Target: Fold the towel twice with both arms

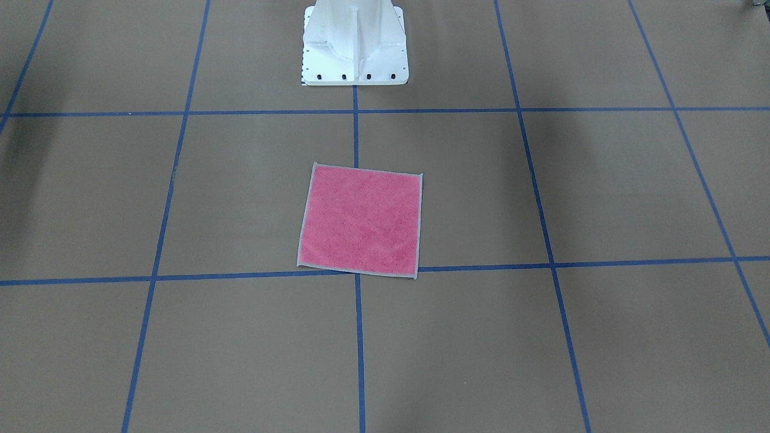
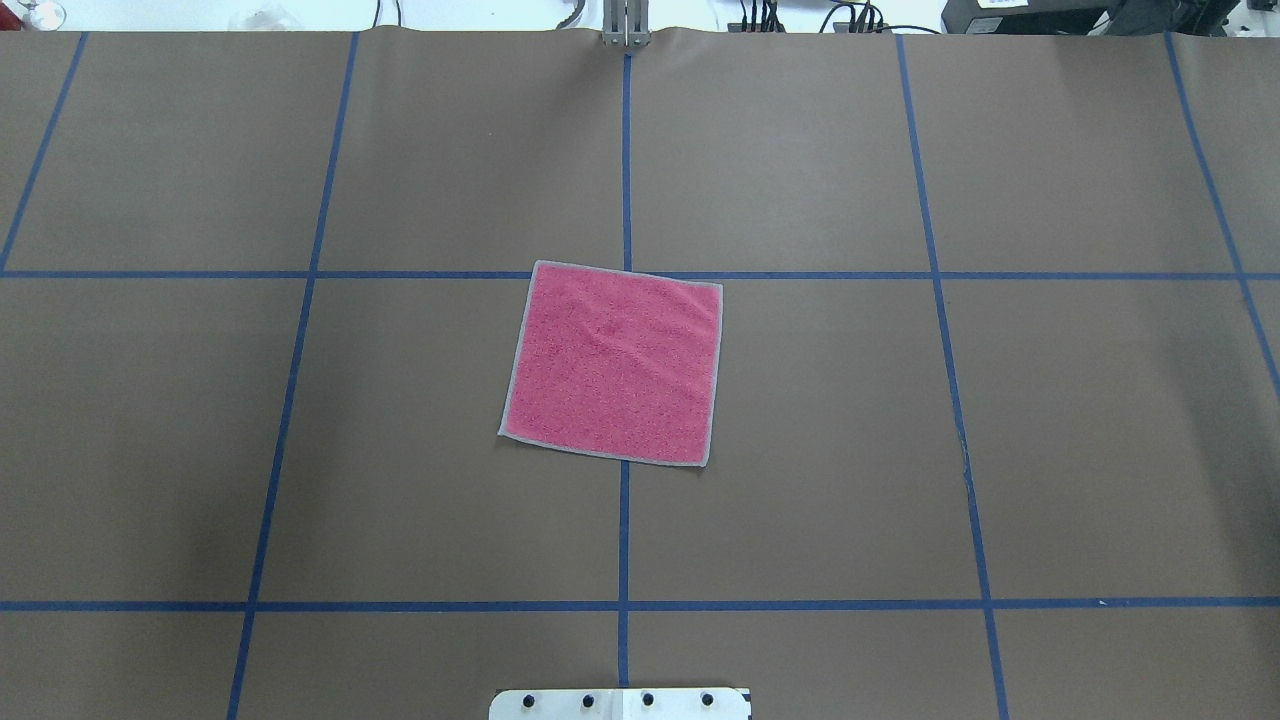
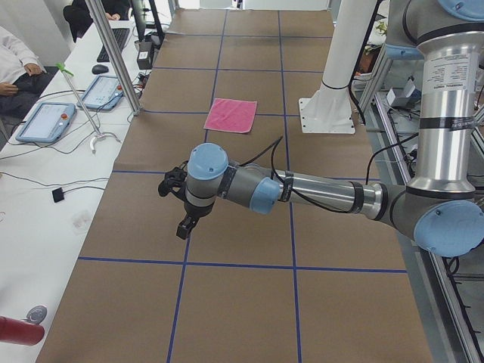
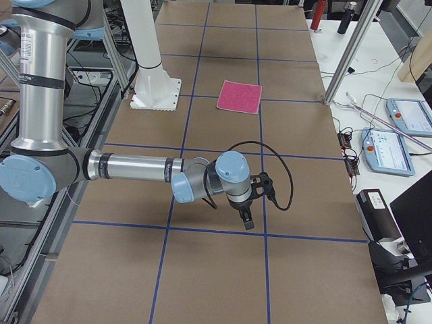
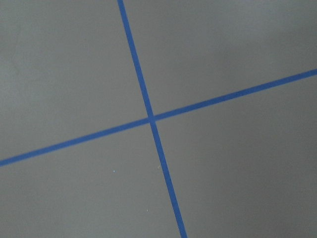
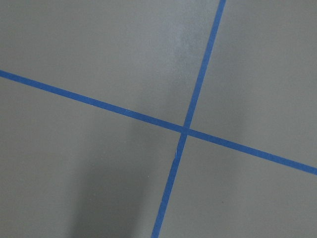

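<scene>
The towel [image 1: 361, 221] lies flat and unfolded, pink face up with light grey edging, near the table's middle [image 2: 612, 362]. It looks small in the side views [image 3: 231, 115] [image 4: 239, 96]. Both arms are outside the overhead and front-facing views. The left gripper [image 3: 184, 227] hangs above the brown table far from the towel, and I cannot tell if it is open or shut. The right gripper [image 4: 246, 217] hovers over the opposite end of the table, its state equally unclear. Both wrist views show only brown table with crossing blue tape.
The white bolted pedestal base [image 1: 355, 48] stands behind the towel. Blue tape lines [image 2: 624, 540] grid the brown table. A side bench holds tablets [image 3: 47, 119] with a person's arm [image 3: 15, 64] resting by it; another bench [image 4: 398, 125] carries more devices.
</scene>
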